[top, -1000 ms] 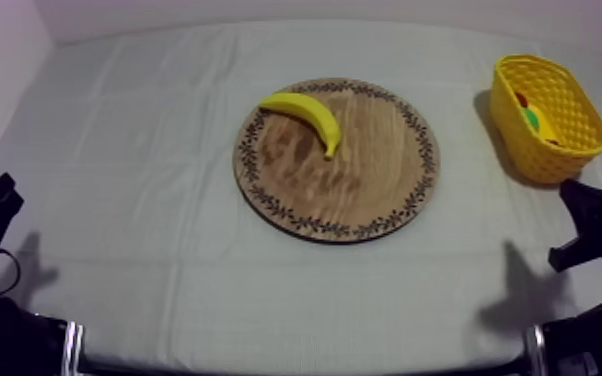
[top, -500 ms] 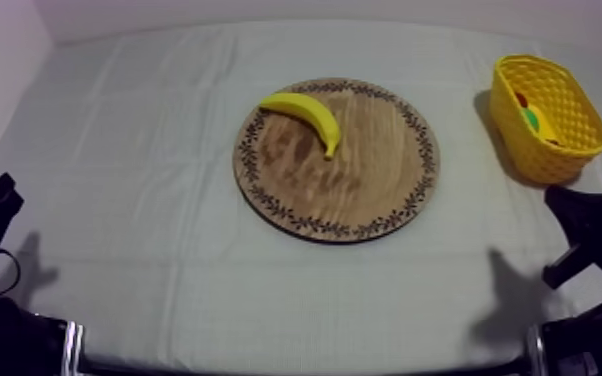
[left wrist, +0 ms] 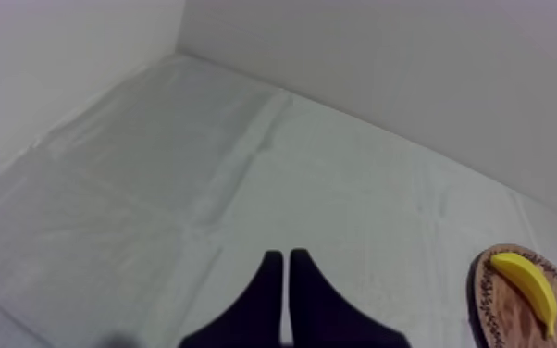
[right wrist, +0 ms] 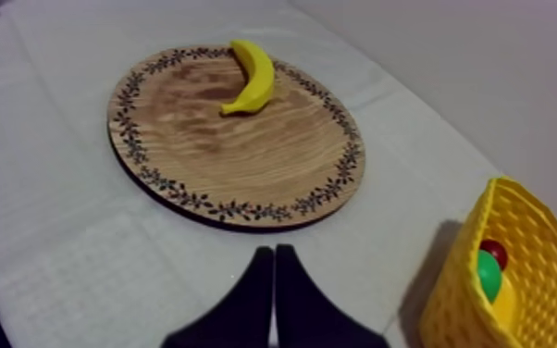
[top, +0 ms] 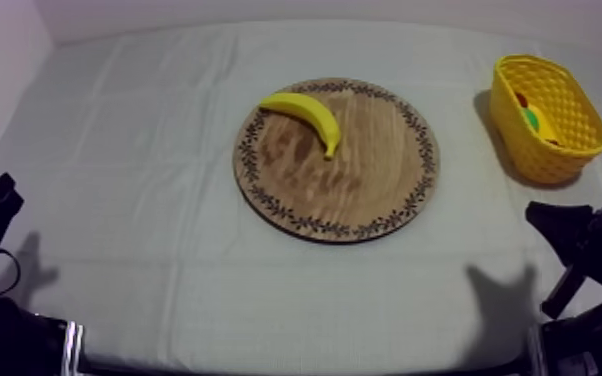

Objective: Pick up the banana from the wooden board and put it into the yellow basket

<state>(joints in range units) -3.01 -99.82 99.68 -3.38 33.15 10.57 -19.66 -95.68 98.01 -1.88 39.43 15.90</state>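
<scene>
Item one, table cloth (top: 165,150): grey-white and creased in a grid of folds, covering the whole table. Item two, wooden board (top: 355,190): round, with a leaf-patterned rim, lying flat at the middle of the cloth. Item three, banana (top: 305,113): yellow and curved, lying flat on the board. In the top view it sits at the far left part of the board, with one end at the patterned rim and the thin end pointing toward the board's middle. Nothing touches it. Item four, yellow basket (top: 555,160): open-weave, standing upright at the right side of the table, apart from the board. Contents of the basket: a small red fruit (right wrist: 495,252) and a green fruit (right wrist: 487,276) just beside it; the kind of the green one cannot be told. Item five, left gripper (left wrist: 283,257): fingers pressed together in a narrow wedge, holding nothing, over bare cloth at the left side, well apart from the board. Item six, right gripper (right wrist: 274,252): fingers likewise together in a narrow wedge, holding nothing. It is over the cloth near the board's rim, with the basket just beside it.
</scene>
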